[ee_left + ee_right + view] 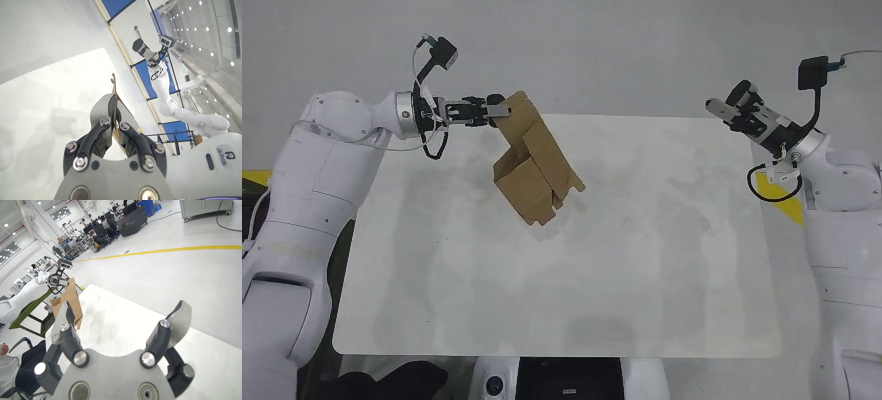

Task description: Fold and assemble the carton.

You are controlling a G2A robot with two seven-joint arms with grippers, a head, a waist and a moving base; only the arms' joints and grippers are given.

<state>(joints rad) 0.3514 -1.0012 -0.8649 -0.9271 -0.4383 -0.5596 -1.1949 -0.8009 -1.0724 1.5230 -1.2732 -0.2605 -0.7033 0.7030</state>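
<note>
- My left pincer is clamped on the top edge of the brown corrugated cardboard carton. It hangs from that pinch over the far-left part of the white smooth worktop, close to the far edge. I can't tell whether its lowest corner touches the surface.
- My right pincer sits by the far-right corner with its fingers spread wide and nothing in them, well apart from the carton.
- Step in hand, I'd say: mid-assembly. The carton is half-formed, with panels bent along their creases and flaps hanging loose, so it isn't squared up.
- Next move probably calls for the right pincer to come across and take a free panel or flap, so the two can pull the walls square. One pinch alone lets it swing.
- Material: matte brown board, thin, with flutes showing at the cut edge between my left fingers. It looks light and floppy, and easy to crush at the grip.
- The worktop has rounded corners and faint grey smudging.
</note>
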